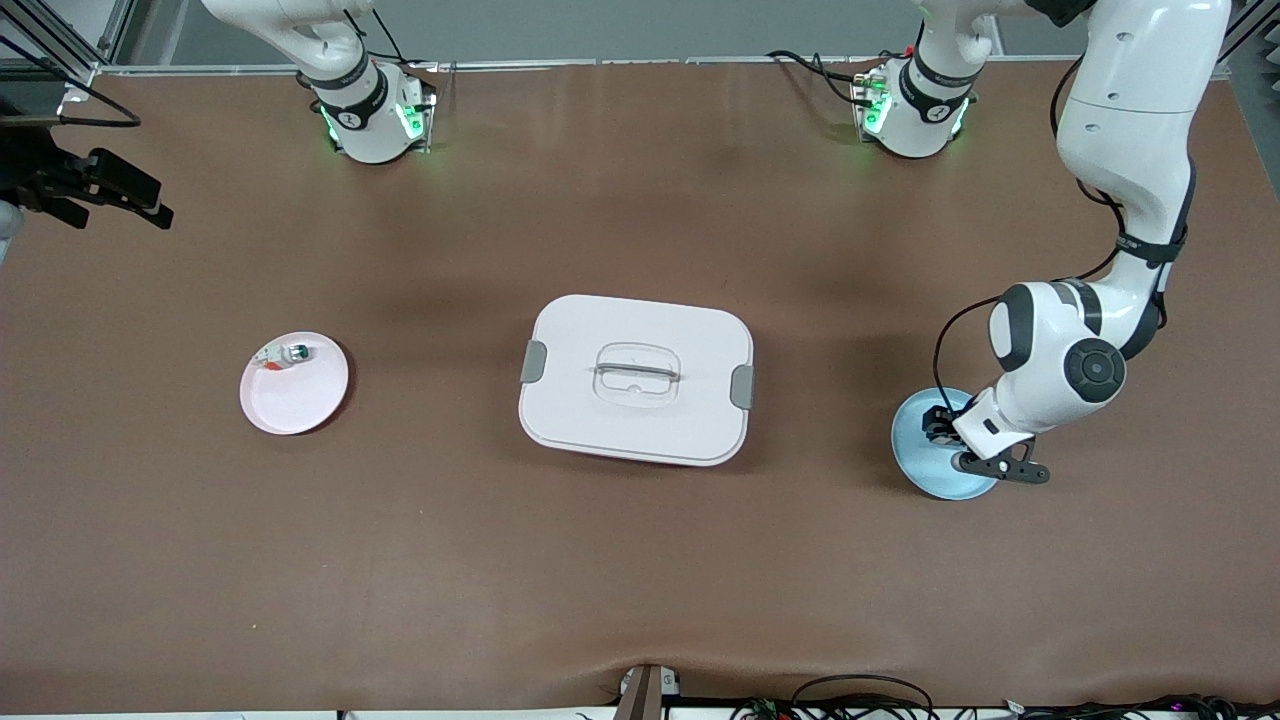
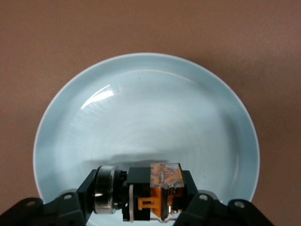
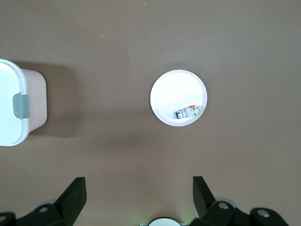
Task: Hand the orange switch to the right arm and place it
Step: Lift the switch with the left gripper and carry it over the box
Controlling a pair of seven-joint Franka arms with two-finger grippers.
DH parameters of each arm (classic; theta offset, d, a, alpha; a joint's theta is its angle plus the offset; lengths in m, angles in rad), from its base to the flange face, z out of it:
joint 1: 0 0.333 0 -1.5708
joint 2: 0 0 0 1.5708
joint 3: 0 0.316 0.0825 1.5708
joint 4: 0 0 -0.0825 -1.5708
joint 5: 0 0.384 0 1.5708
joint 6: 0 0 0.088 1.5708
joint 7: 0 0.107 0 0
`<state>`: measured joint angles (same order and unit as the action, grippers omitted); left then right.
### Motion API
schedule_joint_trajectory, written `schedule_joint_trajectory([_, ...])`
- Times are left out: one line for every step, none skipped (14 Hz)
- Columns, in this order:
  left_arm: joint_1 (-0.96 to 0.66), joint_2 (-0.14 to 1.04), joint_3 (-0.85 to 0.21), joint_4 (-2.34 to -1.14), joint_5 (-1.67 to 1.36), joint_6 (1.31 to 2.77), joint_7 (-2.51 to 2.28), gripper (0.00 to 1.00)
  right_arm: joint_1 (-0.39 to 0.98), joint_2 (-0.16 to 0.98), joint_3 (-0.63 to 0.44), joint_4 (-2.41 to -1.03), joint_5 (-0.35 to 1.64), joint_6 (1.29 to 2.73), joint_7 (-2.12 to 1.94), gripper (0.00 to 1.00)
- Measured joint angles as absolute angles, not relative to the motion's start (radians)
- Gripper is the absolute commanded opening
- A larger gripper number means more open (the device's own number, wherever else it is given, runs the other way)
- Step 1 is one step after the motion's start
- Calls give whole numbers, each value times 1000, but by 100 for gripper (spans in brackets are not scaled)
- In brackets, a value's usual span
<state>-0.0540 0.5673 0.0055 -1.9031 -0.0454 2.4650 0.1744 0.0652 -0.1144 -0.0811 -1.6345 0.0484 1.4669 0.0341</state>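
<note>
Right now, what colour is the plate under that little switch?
Pale blue plate, seen best in the left wrist view, beneath the orange switch.

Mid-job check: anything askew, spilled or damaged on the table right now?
Nothing stands out. The left gripper is shut on the orange switch in the blue plate. The lidded white box sits closed mid-table, and the small white piece rests in the pink plate. The right gripper waits open, high over the table.

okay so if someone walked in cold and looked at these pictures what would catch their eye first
Probably the big white lidded box at the middle of the table. Next, the left gripper down on the blue plate at the left arm's end, shut on the orange switch. The pink plate toward the right arm's end holds a small white piece, and the right gripper waits open, high above the table.
</note>
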Motion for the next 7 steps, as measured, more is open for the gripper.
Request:
schedule_joint_trajectory([-54,551,5,-1897,-47,2431,170,30,65,-114,-80,-1636,48,1467,34,100])
schedule_joint_trajectory([-55,527,4,-1889,-48,2377,157,30,66,-114,-79,-1636,48,1467,34,100])
schedule_joint_trajectory([-56,498,2,-1877,-49,2301,144,30,66,-114,-79,-1637,48,1467,34,100])
schedule_joint_trajectory([-57,466,-1,-1859,-51,2213,125,30,66,-114,-80,-1637,48,1467,34,100])
schedule_joint_trajectory([-57,436,-10,-1836,-53,2128,96,30,66,-114,-80,-1637,48,1467,34,100])
schedule_joint_trajectory([-57,410,-27,-1810,-55,2050,53,30,66,-114,-80,-1637,48,1467,34,100])
schedule_joint_trajectory([-58,389,-49,-1779,-56,1980,0,30,65,-114,-81,-1637,48,1467,34,100])
